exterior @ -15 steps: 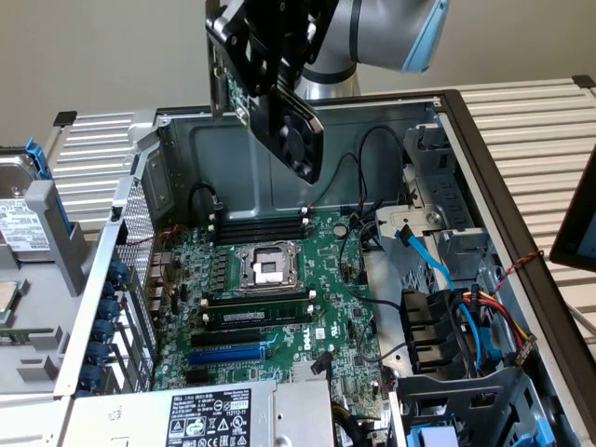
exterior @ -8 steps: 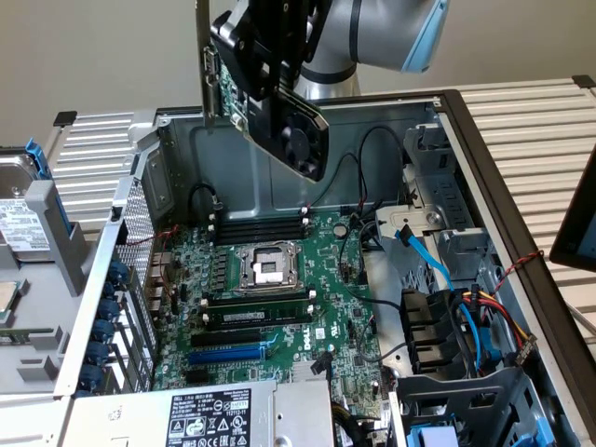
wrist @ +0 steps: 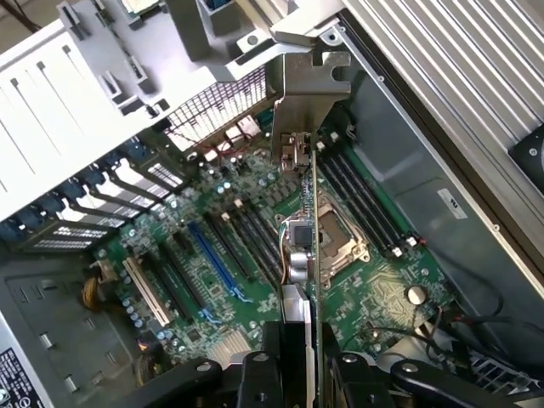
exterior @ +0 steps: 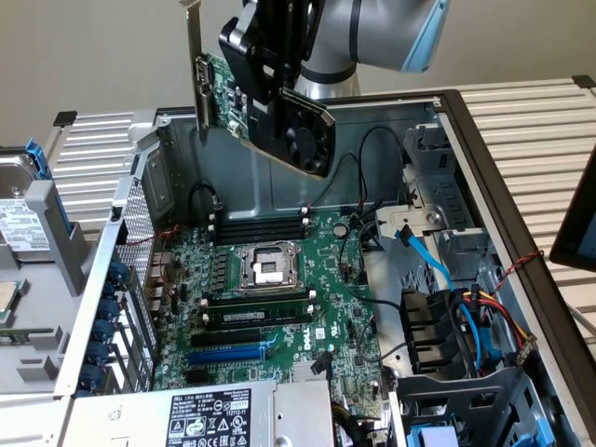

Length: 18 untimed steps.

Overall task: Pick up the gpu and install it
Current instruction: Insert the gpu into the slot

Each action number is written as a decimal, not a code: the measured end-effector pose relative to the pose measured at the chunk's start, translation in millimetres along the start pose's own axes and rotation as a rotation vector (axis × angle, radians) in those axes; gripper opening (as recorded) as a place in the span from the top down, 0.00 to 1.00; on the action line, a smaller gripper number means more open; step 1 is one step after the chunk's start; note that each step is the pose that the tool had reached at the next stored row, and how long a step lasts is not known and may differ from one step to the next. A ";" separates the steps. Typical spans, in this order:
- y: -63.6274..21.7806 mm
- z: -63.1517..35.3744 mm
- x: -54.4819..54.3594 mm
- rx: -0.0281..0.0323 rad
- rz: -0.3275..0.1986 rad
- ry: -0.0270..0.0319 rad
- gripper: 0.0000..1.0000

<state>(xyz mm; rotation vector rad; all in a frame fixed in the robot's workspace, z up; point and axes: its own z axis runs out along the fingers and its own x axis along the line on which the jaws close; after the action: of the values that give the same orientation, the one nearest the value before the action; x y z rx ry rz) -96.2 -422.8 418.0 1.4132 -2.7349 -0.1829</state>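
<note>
At the exterior view's left, a boxy silver hard drive (exterior: 20,228) sits beside the case's perforated sheet-metal wall (exterior: 140,270), which is lined with blue plastic clips (exterior: 101,321). Next comes the gpu (exterior: 222,93), held in the air above the open case, well clear of the board. Its flat silver bracket (exterior: 194,65) points up and its glossy black fan shroud (exterior: 305,138) tilts down. The black gripper (exterior: 268,88) is clamped on the card's flat faces. Below lies the green motherboard (exterior: 307,307) with its square metal socket (exterior: 265,265), thin black memory sticks (exterior: 261,223) and a long blue slot (exterior: 228,354). Further right, a flat blue cable (exterior: 424,251) curves past black ribbed fan housings (exterior: 430,335).
</note>
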 end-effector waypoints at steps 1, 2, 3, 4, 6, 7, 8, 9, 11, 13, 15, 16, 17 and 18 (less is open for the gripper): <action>0.0 0.0 0.0 0.0022 -0.018 0.0007 0.72; 0.0 0.0 0.0 0.0046 -0.036 0.0013 0.72; 0.0 0.0 0.0 0.0071 -0.055 0.0019 0.72; 0.0 0.0 0.0 0.0093 -0.073 0.0025 0.72; 0.0 0.0 0.0 0.0138 -0.111 0.0038 0.72; 0.0 0.0 0.0 0.0159 -0.128 0.0046 0.72; 0.0 0.0 0.0 0.0180 -0.146 0.0054 0.72; 0.0 0.0 0.0 0.0201 -0.164 0.0060 0.72; 0.0 0.0 0.0 0.0245 -0.202 0.0075 0.72; 0.0 0.0 0.0 0.0281 -0.238 0.0091 0.72; 0.0 0.0 0.0 0.0311 -0.274 0.0109 0.72; 0.0 0.0 0.0 0.0323 -0.293 0.0120 0.72; 0.0 0.0 0.0 0.0335 -0.310 0.0130 0.72; 0.0 0.1 0.0 0.0346 -0.329 0.0141 0.72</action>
<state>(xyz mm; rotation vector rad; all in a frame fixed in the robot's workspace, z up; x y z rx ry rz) -96.1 -422.8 417.9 1.8576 -2.4871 -0.1389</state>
